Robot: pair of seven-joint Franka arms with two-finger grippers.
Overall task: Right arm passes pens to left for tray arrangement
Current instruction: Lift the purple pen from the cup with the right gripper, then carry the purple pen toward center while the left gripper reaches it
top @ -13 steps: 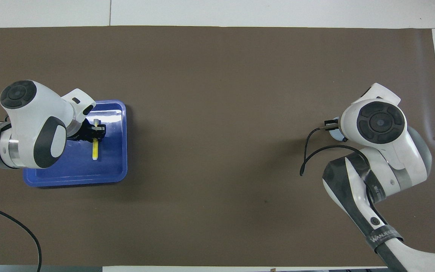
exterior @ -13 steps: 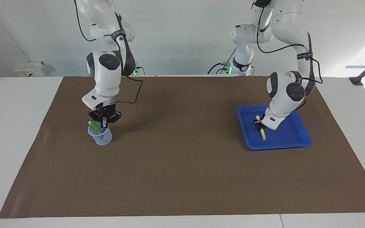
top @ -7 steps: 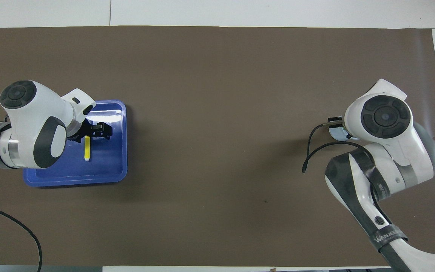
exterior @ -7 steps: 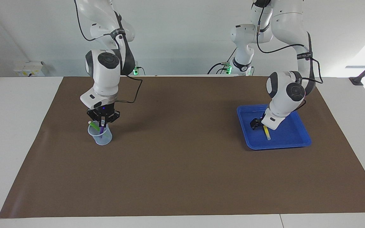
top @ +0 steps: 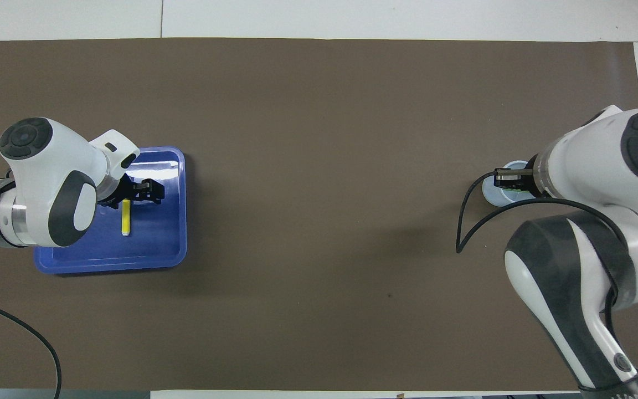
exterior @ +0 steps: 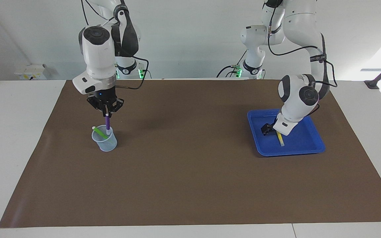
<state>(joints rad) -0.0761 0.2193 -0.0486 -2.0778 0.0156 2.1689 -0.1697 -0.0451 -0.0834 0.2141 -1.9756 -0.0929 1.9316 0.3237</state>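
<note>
My right gripper [exterior: 106,111] is shut on the top of the purple pen [exterior: 107,123]. The pen hangs upright over the pale cup [exterior: 105,142], its whitish lower end at the rim. A green pen [exterior: 99,132] leans inside the cup. At the left arm's end of the table, the yellow pen [exterior: 280,139] [top: 125,217] lies flat in the blue tray [exterior: 291,152] [top: 182,221]. My left gripper [exterior: 265,130] [top: 150,191] stands open low over the tray, just beside the yellow pen and holding nothing. In the overhead view the right wrist hides most of the cup [top: 495,194].
A brown mat [exterior: 190,172] covers the table between cup and tray. A black cable [top: 466,221] loops from the right wrist beside the cup.
My right gripper has risen, drawing the purple pen up out of the cup. My left gripper has opened and let go of the yellow pen, which now lies in the tray.
</note>
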